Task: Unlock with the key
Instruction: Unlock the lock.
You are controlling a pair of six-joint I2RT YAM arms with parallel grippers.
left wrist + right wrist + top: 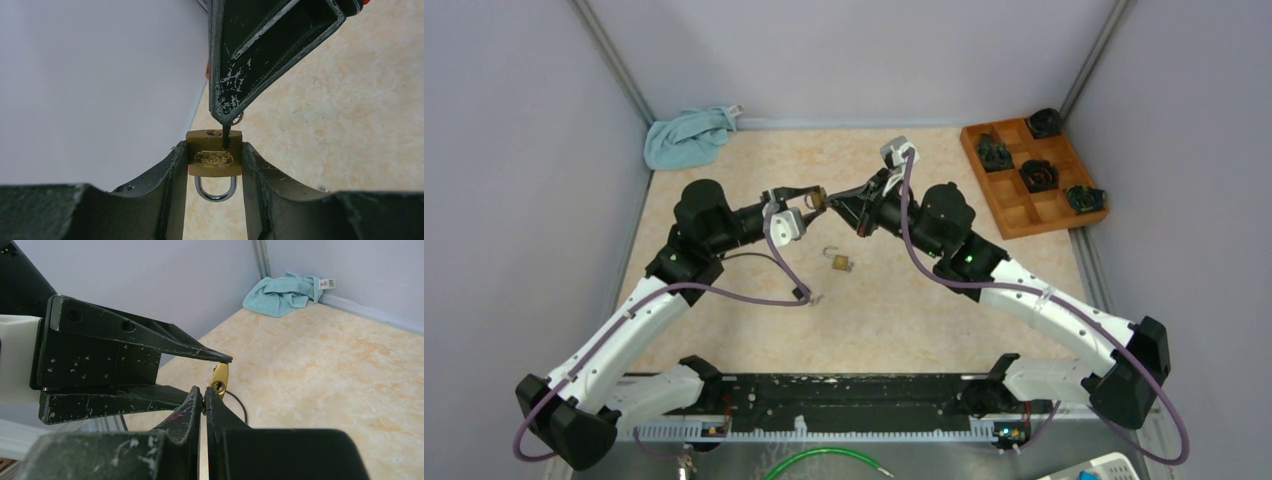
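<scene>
Top view: no writing can be read from here. The left gripper [814,198] and the right gripper [834,204] meet tip to tip above the far middle of the marbled table [904,320]. The left gripper is partly open and clamps a small brass padlock [817,197] between its fingers. The right gripper is closed, its tip at that padlock. A second padlock [840,262] lies on the table just nearer than the grippers, apart from both. A teal cloth [689,137] is bunched in the far left corner. At the far right sits a wooden tray [1036,228] with square compartments, dark objects [1039,175] in several of them.

Left wrist view: the held padlock is gripped by its sides, shackle toward the camera. An oval embossed badge [214,159] on its face carries marks too fine to read. The right gripper comes in from above, pinching a thin dark key [226,137]. The key's tip is in front of the padlock's badge face, right of the keyhole [214,133] and past it.

Right wrist view: the right fingers are pressed together, the key hidden between them. The padlock sits just beyond their tips, its keyhole facing the camera and uncovered. The left gripper's fingers bracket it above and below. A white tag [327,284] on the cloth bears red print too small to read.
</scene>
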